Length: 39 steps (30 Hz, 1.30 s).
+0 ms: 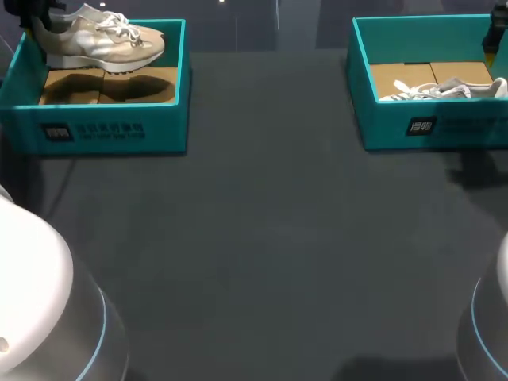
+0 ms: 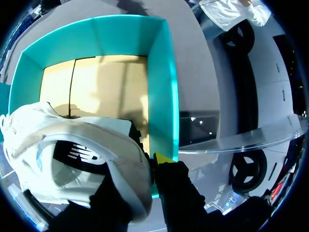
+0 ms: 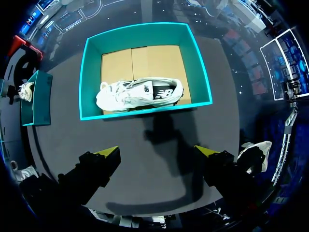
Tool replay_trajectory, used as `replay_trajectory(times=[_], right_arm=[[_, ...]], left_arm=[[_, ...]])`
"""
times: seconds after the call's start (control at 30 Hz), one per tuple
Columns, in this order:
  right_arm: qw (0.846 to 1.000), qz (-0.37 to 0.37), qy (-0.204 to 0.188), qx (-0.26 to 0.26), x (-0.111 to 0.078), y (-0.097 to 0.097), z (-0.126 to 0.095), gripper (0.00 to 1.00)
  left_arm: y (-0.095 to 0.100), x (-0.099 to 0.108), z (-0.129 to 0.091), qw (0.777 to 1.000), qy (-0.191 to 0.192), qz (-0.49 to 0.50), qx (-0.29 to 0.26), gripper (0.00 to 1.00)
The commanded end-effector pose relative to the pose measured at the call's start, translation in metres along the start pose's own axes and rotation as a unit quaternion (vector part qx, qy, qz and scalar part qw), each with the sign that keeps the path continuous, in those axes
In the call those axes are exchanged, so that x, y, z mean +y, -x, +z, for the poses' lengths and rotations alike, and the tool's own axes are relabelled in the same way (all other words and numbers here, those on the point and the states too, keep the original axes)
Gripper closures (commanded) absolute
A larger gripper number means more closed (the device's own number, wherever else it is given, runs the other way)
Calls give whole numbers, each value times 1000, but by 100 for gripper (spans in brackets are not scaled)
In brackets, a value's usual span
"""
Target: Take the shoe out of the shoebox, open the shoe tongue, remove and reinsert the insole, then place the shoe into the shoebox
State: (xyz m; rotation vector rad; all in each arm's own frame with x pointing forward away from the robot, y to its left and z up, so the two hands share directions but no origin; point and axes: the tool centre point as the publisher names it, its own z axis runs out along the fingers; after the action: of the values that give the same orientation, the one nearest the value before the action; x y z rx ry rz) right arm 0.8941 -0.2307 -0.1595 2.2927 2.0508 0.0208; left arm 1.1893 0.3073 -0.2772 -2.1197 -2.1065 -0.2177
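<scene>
Your left gripper (image 2: 142,169) has the beige shoe (image 1: 103,38) by its heel end. One yellow fingertip (image 2: 163,157) presses the outside of the heel collar. The other finger is hidden by the shoe, so the grip looks closed on the heel, though you only see one side of it. The shoe hangs with its sole roughly level, lifted off the cardboard floor of the left shoebox (image 1: 111,127), and its shadow lies on that floor. Its toe points away from the jaws. Seen from the wrist, the box lies open under and ahead of the fingers, and its teal side wall runs just beside the visible fingertip.

Your right gripper (image 3: 157,152) stands wide open with nothing between its fingers. It hovers over bare table (image 1: 262,238), short of the right shoebox (image 3: 145,34). That box sits ahead of the jaws. In it a white shoe (image 3: 137,94) stands on its sole, close along the wall nearest the fingers, with its laces loose.

The two boxes are well apart, at the far corners of the table.
</scene>
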Motion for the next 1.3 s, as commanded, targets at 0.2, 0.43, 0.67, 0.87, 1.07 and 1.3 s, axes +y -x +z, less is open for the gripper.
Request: replay_trajectory(times=[0.2, 0.43, 0.67, 0.87, 1.07, 1.3], right_arm=[[1000, 0, 0, -1, 0, 0, 0, 0], [1000, 0, 0, -1, 0, 0, 0, 0], [1000, 0, 0, -1, 0, 0, 0, 0], [1000, 0, 0, -1, 0, 0, 0, 0], [1000, 0, 0, -1, 0, 0, 0, 0], [1000, 0, 0, -1, 0, 0, 0, 0]], left_arm=[[-2, -21, -79, 999, 31, -4, 27, 100], [8, -28, -123, 998, 46, -6, 38, 100], [26, -43, -160, 997, 57, -14, 51, 100], [51, -72, -180, 997, 58, -6, 55, 100], [87, -115, -193, 996, 65, 3, 57, 100], [133, -169, -203, 996, 68, 12, 54, 100]])
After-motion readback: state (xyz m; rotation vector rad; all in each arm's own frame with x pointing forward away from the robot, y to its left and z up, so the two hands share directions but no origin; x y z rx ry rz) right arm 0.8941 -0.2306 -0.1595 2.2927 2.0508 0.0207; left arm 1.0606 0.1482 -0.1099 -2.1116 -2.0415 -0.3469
